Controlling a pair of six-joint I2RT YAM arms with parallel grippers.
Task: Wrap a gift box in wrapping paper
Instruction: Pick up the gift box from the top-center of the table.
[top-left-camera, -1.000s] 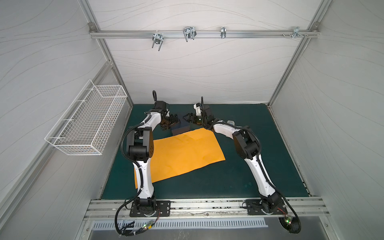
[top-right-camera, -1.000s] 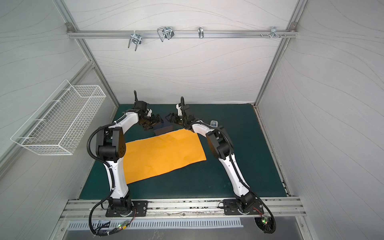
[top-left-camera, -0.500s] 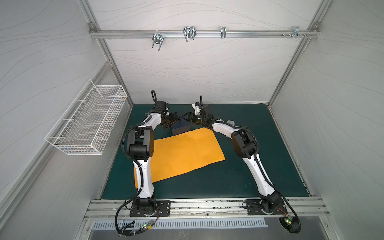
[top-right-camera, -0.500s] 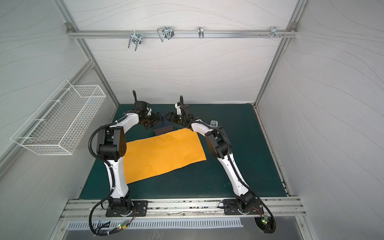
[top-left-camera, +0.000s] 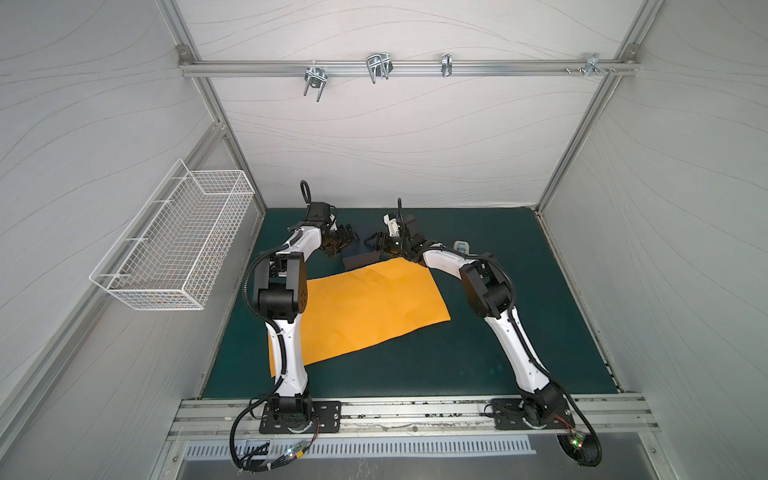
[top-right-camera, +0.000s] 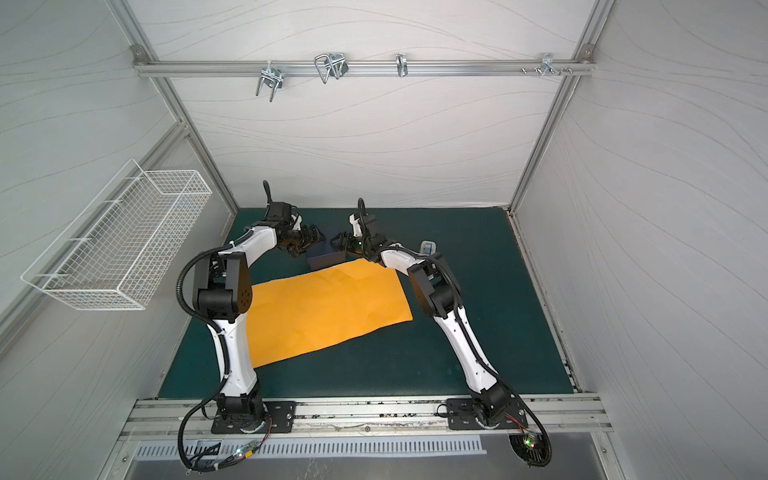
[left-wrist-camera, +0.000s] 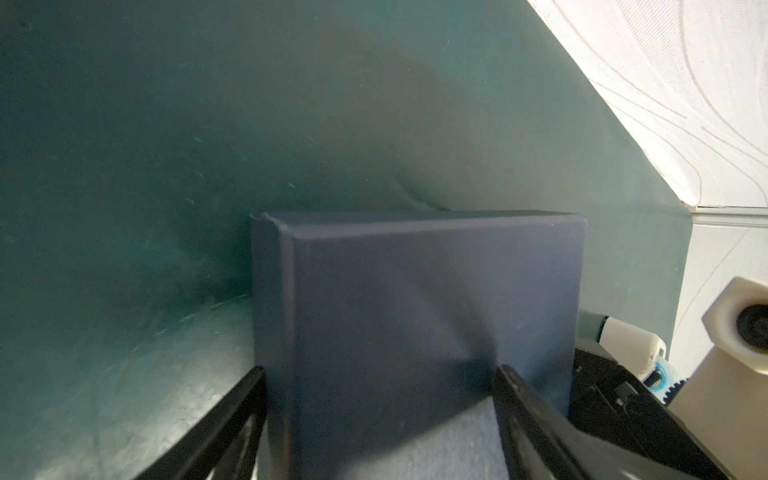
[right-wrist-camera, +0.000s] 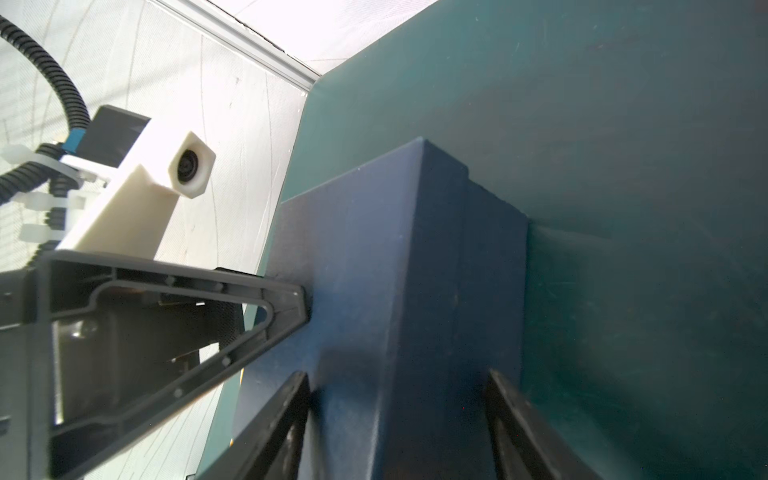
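Observation:
The dark navy gift box (top-left-camera: 358, 257) (top-right-camera: 325, 258) sits on the green mat just beyond the far edge of the orange-yellow wrapping paper (top-left-camera: 365, 309) (top-right-camera: 328, 311), which lies flat. My left gripper (top-left-camera: 348, 240) (left-wrist-camera: 380, 374) reaches the box from the left and is open. One of its fingertips (left-wrist-camera: 258, 376) is at the box's narrow side, and the other lies over the broad face. My right gripper (top-left-camera: 373, 243) (right-wrist-camera: 399, 378) comes from the right, open, straddling the box (right-wrist-camera: 415, 270). The left gripper's finger (right-wrist-camera: 266, 311) touches the same box.
A small white-grey tape dispenser (top-left-camera: 461, 246) (top-right-camera: 428, 247) stands on the mat behind the right forearm. A white wire basket (top-left-camera: 174, 249) hangs on the left wall. The back wall is close behind both grippers. The left elbow overhangs the paper's left end.
Both grippers have narrowed their jaws around the box. The right gripper has shifted a little to the left, closer onto the box. The paper has not moved.

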